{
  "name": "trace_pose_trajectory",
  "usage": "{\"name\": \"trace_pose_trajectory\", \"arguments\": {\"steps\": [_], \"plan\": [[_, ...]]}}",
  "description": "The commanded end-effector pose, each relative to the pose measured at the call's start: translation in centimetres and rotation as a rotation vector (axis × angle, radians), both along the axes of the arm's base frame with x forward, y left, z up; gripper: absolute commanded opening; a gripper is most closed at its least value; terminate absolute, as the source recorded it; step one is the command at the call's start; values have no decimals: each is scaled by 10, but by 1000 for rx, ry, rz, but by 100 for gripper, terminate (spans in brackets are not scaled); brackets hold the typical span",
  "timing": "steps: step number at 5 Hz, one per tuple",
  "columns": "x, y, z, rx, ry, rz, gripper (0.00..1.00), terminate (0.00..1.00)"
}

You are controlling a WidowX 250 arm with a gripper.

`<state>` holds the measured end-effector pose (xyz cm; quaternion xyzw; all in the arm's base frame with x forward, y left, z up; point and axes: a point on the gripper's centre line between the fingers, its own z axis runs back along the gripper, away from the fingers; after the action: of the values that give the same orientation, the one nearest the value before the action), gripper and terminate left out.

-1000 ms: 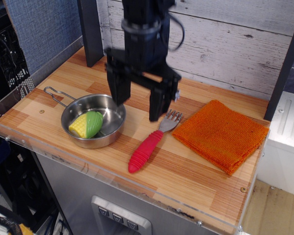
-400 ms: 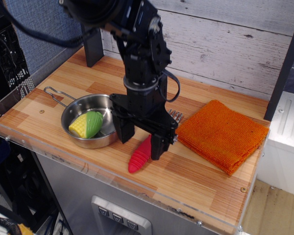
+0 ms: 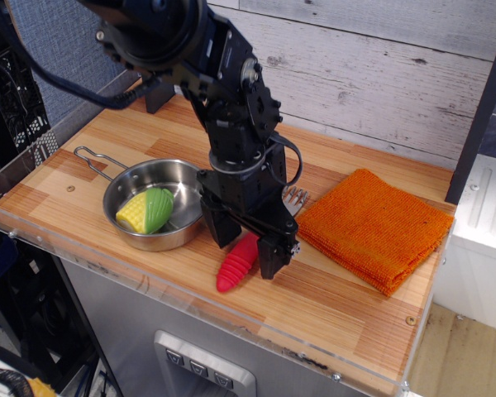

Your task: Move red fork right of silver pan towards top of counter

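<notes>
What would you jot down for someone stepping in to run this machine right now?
Gripper: open, its fingers straddling the red fork handle, low at the counter; no grasp visible yet.
Fork: lying flat right of the silver pan, tines toward the orange cloth, handle toward the front edge.
Pan: holds a toy corn.
Done: gripper lined up over the handle.
Left: close, lift, carry the fork toward the back wall, keeping right of the pan.

Red fork [image 3: 235, 265], silver pan [image 3: 175, 178], orange cloth [image 3: 376, 225], yellow-green corn [image 3: 146, 209], black pincer [image 3: 246, 250].
</notes>
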<state>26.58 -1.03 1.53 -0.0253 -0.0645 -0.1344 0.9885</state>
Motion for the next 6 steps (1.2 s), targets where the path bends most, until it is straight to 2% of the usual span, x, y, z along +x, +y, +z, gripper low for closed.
{"name": "trace_pose_trajectory", "arguments": {"steps": [1,2,3,4,5,6], "plan": [[4,-1,-8,-8,14,-18,0,0],[8,-4,7,-25,-1,-13,0,0],[17,-2,52,-46,-40,15,0,0],[27,13,96,-73,-28,59,0,0],[39,43,121,-68,-16,111,0,0],[50,78,112,-54,36,139,0,0]]}}
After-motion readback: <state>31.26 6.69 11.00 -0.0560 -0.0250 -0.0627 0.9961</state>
